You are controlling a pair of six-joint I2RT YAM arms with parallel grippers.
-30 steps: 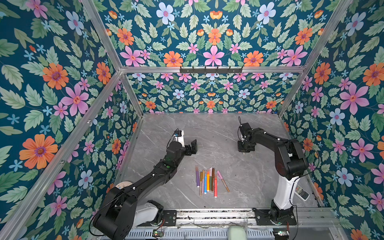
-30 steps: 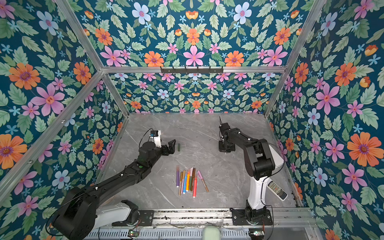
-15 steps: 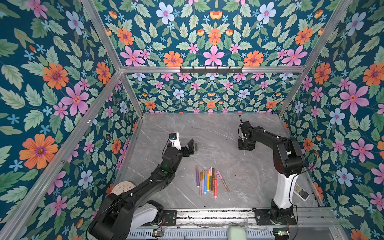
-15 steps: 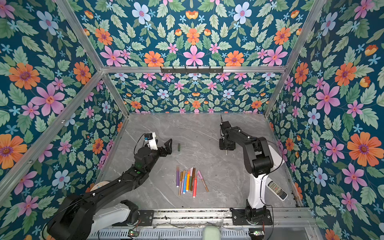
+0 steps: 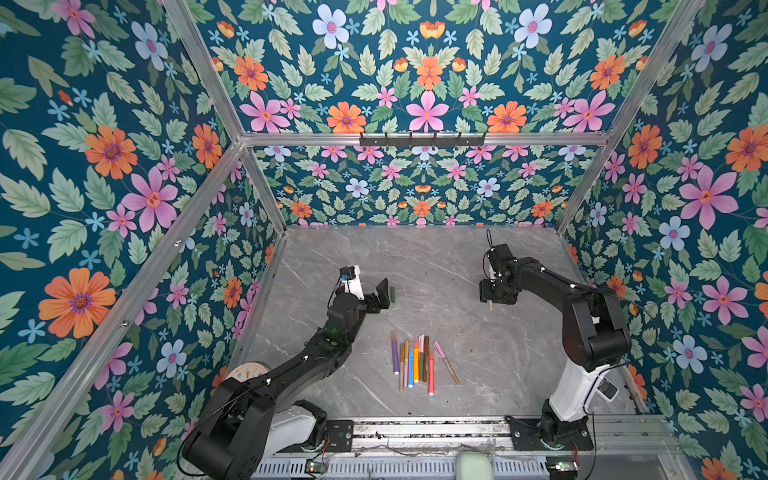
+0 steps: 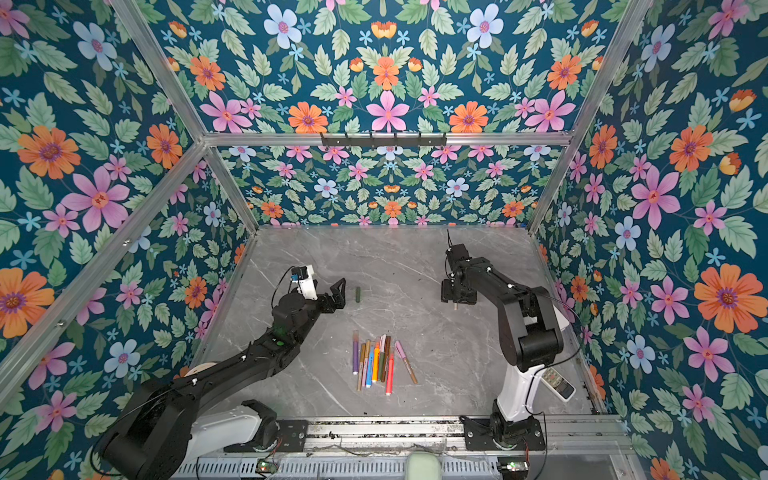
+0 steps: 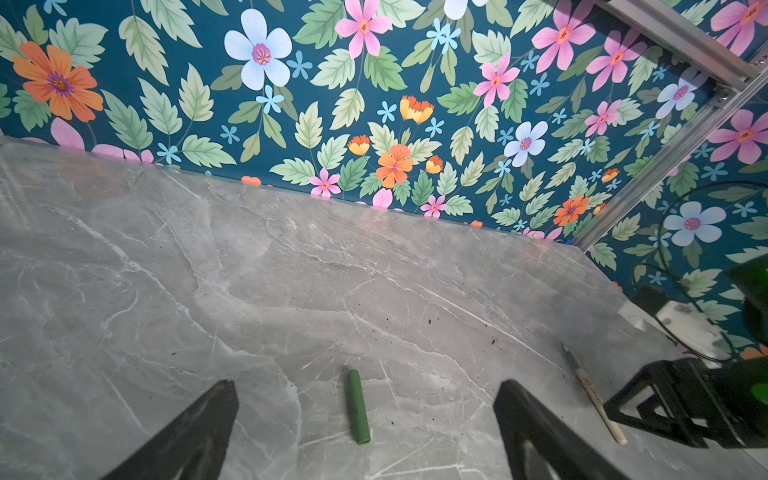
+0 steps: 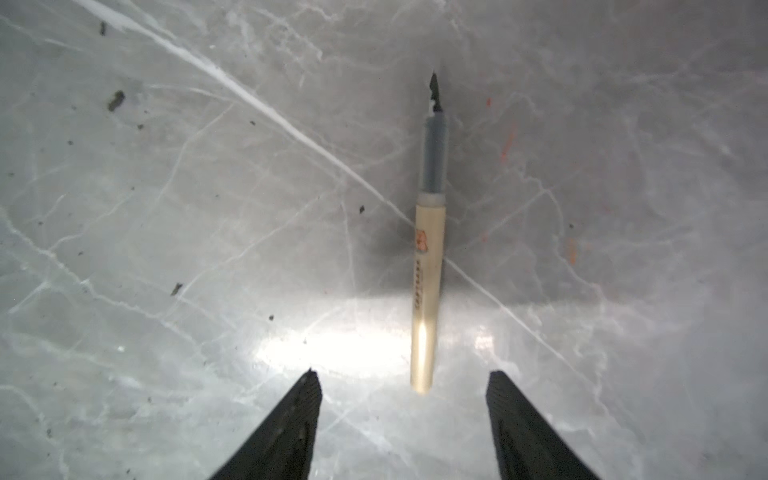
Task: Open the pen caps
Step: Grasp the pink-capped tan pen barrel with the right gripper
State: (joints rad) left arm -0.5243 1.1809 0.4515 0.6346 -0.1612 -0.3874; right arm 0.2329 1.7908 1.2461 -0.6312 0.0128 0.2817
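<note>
Your left hand (image 5: 380, 293) is open as wide as it goes, and it holds nothing. A green cap (image 5: 392, 294) lies flat on the grey table (image 5: 436, 257), well below the tips of that hand. In the left wrist view the green cap (image 7: 358, 407) lies in the gap between the two black fingers (image 7: 199, 428). Neither finger touches it.

Your right hand (image 5: 496, 296) is on the right side of the table and points down at it. You can see in the right wrist view that its fingers are apart and hold nothing. A pen with no cap (image 8: 428, 257) lies flat on the table right under this hand. The pen has a cream body, a grey neck and a dark tip. Its blunt end sits in the gap between the fingertips and touches neither of them. In both top views only a little bit of this pen pokes out from under the hand.

The other pens (image 5: 415, 361) lie side by side in a bunch near the front middle of the table, between your two arms. They are well apart from both hands. You can see purple, gold, blue, orange, brown, red and pink there. The pink one lies at a slant on the right edge of the bunch.
</note>
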